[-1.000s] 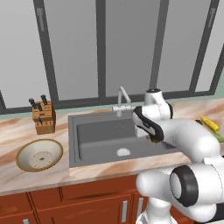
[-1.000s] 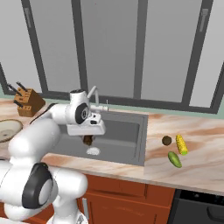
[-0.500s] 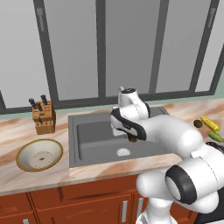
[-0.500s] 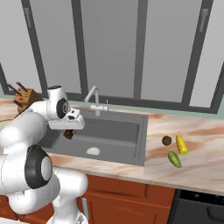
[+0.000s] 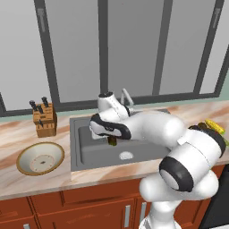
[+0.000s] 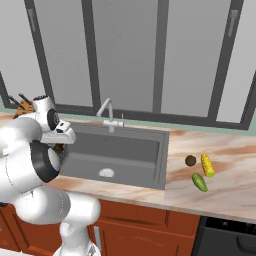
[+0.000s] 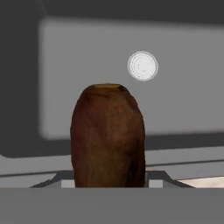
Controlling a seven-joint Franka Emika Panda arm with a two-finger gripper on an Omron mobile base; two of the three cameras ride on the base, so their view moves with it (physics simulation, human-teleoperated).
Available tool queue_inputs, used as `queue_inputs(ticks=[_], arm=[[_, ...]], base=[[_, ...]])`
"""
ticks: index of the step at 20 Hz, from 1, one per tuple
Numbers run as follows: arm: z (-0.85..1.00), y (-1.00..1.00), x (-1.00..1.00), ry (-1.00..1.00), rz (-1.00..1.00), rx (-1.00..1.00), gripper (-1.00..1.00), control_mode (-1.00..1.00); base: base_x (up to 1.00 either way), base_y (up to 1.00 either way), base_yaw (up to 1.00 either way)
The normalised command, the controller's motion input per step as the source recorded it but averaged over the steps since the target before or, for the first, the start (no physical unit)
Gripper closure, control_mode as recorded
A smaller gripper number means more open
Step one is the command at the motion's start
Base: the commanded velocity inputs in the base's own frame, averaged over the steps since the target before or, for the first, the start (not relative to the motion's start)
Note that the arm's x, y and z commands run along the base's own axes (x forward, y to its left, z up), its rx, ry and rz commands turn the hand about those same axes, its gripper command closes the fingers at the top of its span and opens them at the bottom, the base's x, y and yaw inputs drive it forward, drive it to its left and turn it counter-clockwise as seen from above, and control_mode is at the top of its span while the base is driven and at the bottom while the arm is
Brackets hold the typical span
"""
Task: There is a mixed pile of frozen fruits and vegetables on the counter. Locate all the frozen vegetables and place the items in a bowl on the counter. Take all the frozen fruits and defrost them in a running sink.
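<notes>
My gripper [image 5: 112, 138] is shut on the dark brown stubby lump [image 5: 112, 142] and hangs over the left half of the dark grey sink [image 5: 138, 145]. In the hand view the lump [image 7: 107, 135] stands upright in front of the basin floor, with the silver drain [image 7: 142, 65] beyond it; my fingertips show on both sides of the lump's base. The cream bowl [image 5: 27, 152] sits on the counter left of the sink. The yellow corn cob [image 6: 207, 165], a small brown ball [image 6: 190, 160] and a green piece [image 6: 199, 182] lie together on the counter [image 6: 230, 170] right of the sink.
A wooden knife block [image 5: 44, 120] stands behind the bowl near the window. The curved silver faucet [image 6: 107, 114] rises at the sink's back edge. My own white arm stretches across the sink from the right.
The arm has swung left across the sink with the brown lump in the gripper, from near the faucet to over the basin's left part. The pieces on the counter have not moved.
</notes>
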Motion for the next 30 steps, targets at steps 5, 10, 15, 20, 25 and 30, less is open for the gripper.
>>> queue_inputs(ticks=[5, 10, 15, 20, 25, 30], arm=[[0.00, 0.90, 0.26, -0.01, -0.02, 0.00, 1.00, -1.00], [0.00, 0.94, 0.18, 0.00, 0.00, 0.00, 1.00, -1.00], [0.09, 0.92, 0.03, 0.00, 0.00, 0.00, 1.00, -1.00], [0.05, 0.90, 0.03, 0.02, 0.00, 0.00, 1.00, -1.00], [-0.09, 0.84, 0.02, 0.00, 0.00, 0.00, 1.00, -1.00], [-0.04, 0.69, 0.06, 0.00, 0.00, 0.00, 1.00, -1.00]], base=[[0.00, 0.00, 0.00], [0.00, 0.00, 0.00], [0.00, 0.00, 0.00], [0.00, 0.00, 0.00], [0.00, 0.00, 0.00], [0.00, 0.00, 0.00]])
